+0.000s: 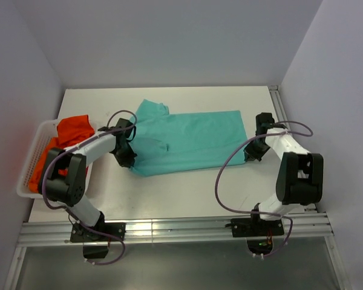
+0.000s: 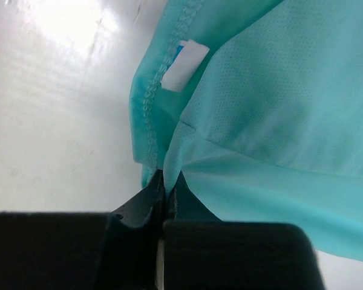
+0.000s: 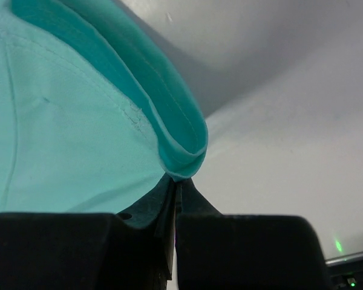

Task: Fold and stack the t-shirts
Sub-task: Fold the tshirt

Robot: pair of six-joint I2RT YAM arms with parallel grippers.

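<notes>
The teal-green t-shirt (image 1: 187, 142) lies folded lengthwise across the middle of the table. My left gripper (image 1: 126, 151) is shut on its left edge; the left wrist view shows a pinched fold (image 2: 169, 175) below the white neck label (image 2: 184, 64). My right gripper (image 1: 254, 151) is shut on the shirt's right hem; the right wrist view shows the hem (image 3: 181, 160) curled between the jaws. Orange-red t-shirts (image 1: 69, 136) are piled in the white basket (image 1: 31, 158) at the left.
The white slatted basket stands at the table's left edge, next to my left arm. Grey walls close in the table on the left, back and right. A metal rail (image 1: 175, 228) runs along the near edge.
</notes>
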